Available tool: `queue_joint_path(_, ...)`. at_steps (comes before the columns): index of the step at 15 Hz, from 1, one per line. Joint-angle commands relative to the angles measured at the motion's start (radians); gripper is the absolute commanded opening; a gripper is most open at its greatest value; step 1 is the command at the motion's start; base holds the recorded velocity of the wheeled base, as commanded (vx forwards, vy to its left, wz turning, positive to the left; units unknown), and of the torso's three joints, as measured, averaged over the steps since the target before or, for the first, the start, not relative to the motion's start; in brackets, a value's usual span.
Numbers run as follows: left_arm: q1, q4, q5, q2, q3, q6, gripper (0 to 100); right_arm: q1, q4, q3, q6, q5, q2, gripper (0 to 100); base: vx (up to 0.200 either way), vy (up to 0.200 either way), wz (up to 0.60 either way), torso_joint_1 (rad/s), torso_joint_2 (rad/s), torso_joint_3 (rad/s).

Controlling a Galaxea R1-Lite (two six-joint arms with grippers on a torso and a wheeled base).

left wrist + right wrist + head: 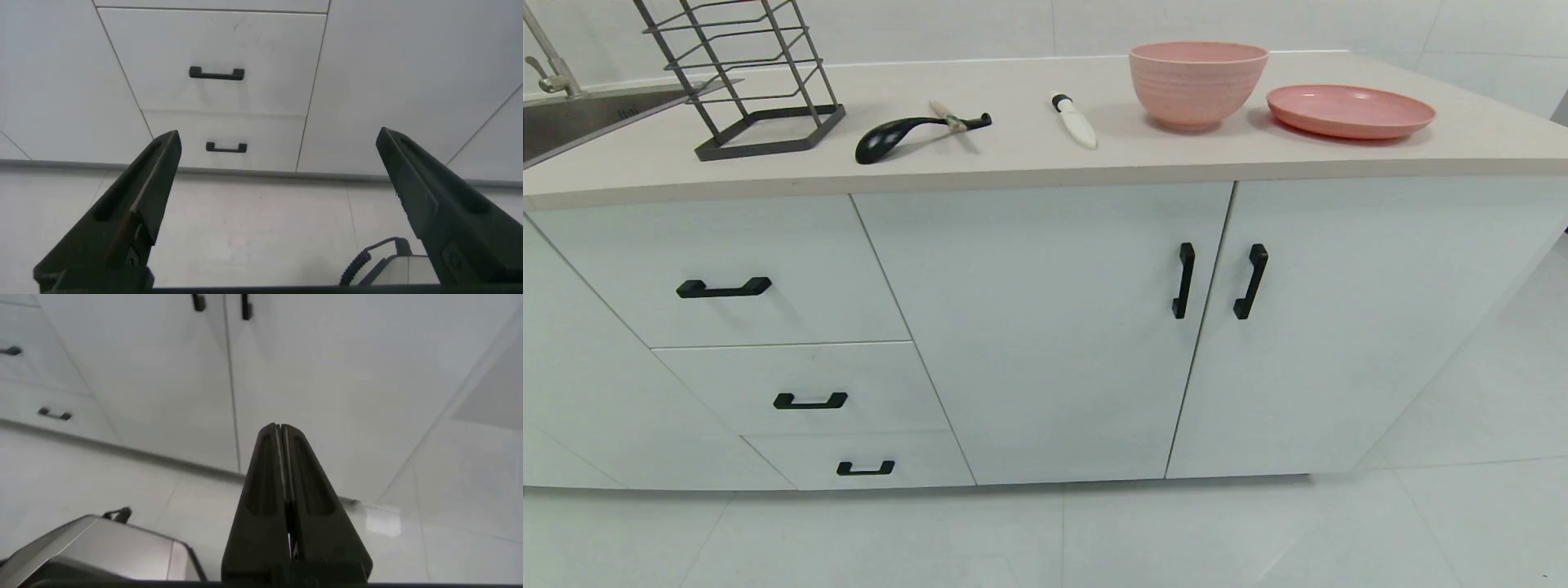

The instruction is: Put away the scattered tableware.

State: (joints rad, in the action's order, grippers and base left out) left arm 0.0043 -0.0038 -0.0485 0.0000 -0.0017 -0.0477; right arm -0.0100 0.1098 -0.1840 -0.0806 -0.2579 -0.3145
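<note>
On the beige countertop [1029, 159] lie a black ladle [890, 137] crossing a wooden-handled utensil [950, 116], and a white knife with a black end [1076, 122]. Right of them stand a pink bowl [1197, 82] and a flat pink plate [1349, 110]. A black wire dish rack [747, 77] stands at the left. My left gripper [278, 147] hangs low near the floor, open, facing the lower drawers [216, 73]. My right gripper [282, 441] is shut with nothing in it, facing the cabinet doors [221, 343].
A steel sink [580, 114] with a tap sits at the counter's far left. Below are three drawers with black handles [724, 287] and two doors with vertical handles [1183, 279]. White tiled floor [1045, 531] spreads before the cabinet.
</note>
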Motion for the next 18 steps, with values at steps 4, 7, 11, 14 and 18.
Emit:
queue_joint_path(4,0.000,-0.001,-0.001,0.000,0.000,0.002,100,-0.022,0.353,0.005,-0.060,-0.106,-0.520,0,0.000,0.000,0.00,0.000,0.00,0.000)
queue_joint_path(7,0.000,-0.001,0.001,0.000,0.000,0.002,100,-0.038,0.449,0.090,-0.116,-0.181,-0.595,0,0.000,0.000,0.00,0.000,0.00,0.000)
queue_joint_path(11,0.000,-0.004,0.004,0.000,0.000,0.006,100,-0.051,0.556,0.132,-0.172,-0.253,-0.678,0,0.000,0.000,0.00,0.000,0.00,0.000)
queue_joint_path(14,-0.024,-0.177,0.128,0.083,-0.170,-0.055,100,-0.107,0.622,0.051,-0.197,-0.288,-0.861,0,0.000,0.000,0.00,0.000,0.00,0.000)
queue_joint_path(18,-0.170,-0.136,0.266,0.175,-0.182,0.103,100,-0.137,0.765,0.035,-0.205,-0.291,-0.983,0,0.000,0.000,0.00,0.000,0.00,0.000)
